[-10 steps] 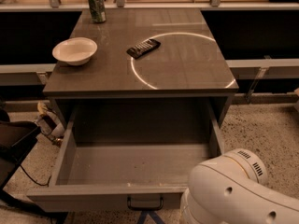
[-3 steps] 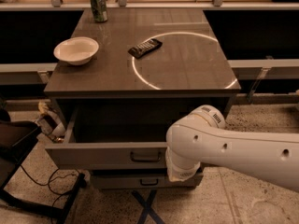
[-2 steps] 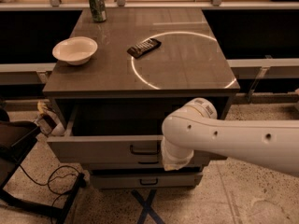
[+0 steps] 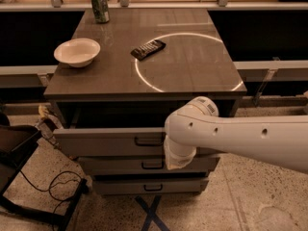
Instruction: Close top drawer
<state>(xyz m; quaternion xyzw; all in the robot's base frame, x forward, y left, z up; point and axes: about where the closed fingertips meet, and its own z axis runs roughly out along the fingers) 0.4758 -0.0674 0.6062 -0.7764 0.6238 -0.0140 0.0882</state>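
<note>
The top drawer [image 4: 106, 142] has a plain grey-brown front with a small dark handle [image 4: 148, 141]. It sits under the table top and sticks out a short way, with a dark gap above it. My white arm [image 4: 240, 138] reaches in from the right. Its wrist [image 4: 179, 153] rests against the drawer front just right of the handle. My gripper is at that wrist end, pointing down by the drawer front, and the wrist hides it. Two shorter drawers [image 4: 144, 164] sit below it.
On the table top [image 4: 192, 76] are a white bowl [image 4: 77, 52], a green can [image 4: 100, 6] and a black remote [image 4: 148, 49]. A dark chair and a cable [image 4: 53, 182] are on the floor at the left. A blue tape cross [image 4: 151, 211] marks the floor in front.
The top drawer has gone from wide open to almost in. My arm has moved forward with it toward the cabinet.
</note>
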